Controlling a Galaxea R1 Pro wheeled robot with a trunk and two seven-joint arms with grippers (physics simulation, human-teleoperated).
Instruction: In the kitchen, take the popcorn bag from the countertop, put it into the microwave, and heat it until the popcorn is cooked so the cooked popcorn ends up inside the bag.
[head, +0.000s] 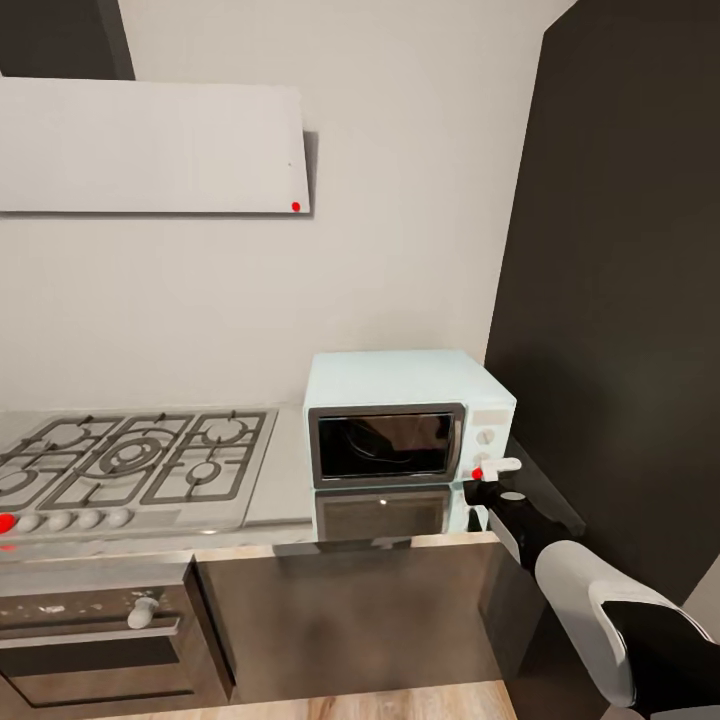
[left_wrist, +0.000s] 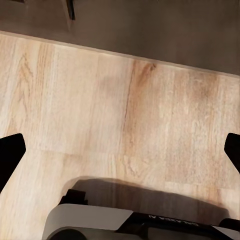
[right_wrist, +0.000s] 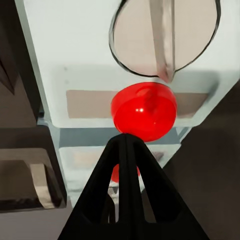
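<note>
Grey kitchen counter (head: 285, 470) bearing microwave (head: 405, 415); right claw (right_wrist: 127, 142), fingers together, meets its red light (right_wrist: 143, 111). Risk: tip slips sideways, button unpressed.

This is looking like a home kitchen — a steel gas hob (head: 135, 462) with grated burners and a row of knobs is sitting in a glossy grey tabletop (head: 285, 490), with an oven (head: 95, 640) built in below. A pale mint microwave (head: 405, 415) is standing against the grey wall, a flat extractor hood (head: 150, 145) is hanging above, and dark cabinets (head: 350, 620) are rising from a light wood plank floor (left_wrist: 120, 115) — all rendered, not photographed.
</note>
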